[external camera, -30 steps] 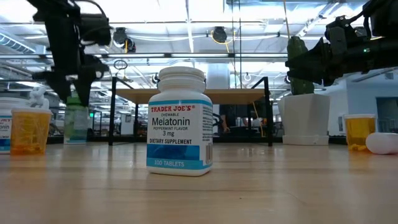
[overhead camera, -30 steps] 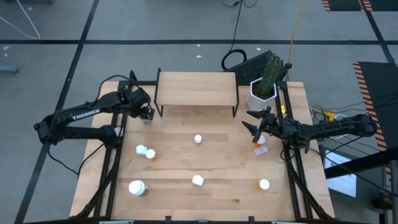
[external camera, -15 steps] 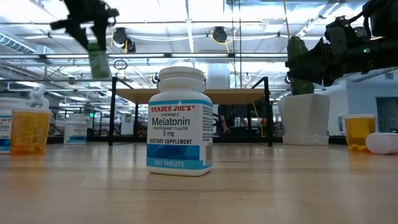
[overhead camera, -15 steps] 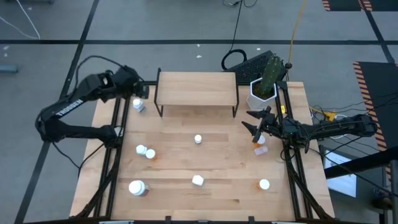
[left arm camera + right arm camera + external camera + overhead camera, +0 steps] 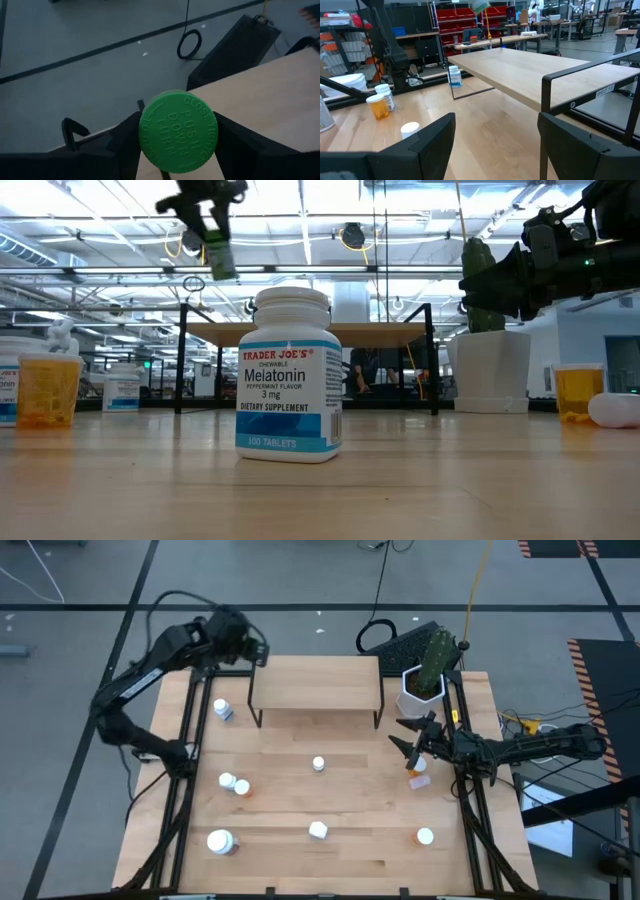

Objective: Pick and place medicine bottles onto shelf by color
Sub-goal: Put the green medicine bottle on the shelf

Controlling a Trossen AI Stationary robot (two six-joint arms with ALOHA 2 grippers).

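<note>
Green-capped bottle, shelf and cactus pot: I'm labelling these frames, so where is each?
Green-capped bottle (image 5: 178,131): left wrist view, centre of its green cap, between the left gripper's fingers.
Shelf (image 5: 316,682): high view, middle of its wooden top.
Cactus pot (image 5: 418,697): high view, white rim beside the cactus.

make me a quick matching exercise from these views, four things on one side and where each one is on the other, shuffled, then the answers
Things:
1. green-capped bottle
2. cactus pot
3. Melatonin bottle
4. shelf

Places:
A. standing on the table, nearest the low camera
B. clamped in the left gripper, up in the air by the shelf's left end
C. at the table's far edge, bare on top
D. at the table's far right corner, beside the shelf

Pairs: 1-B, 2-D, 3-A, 4-C
</note>
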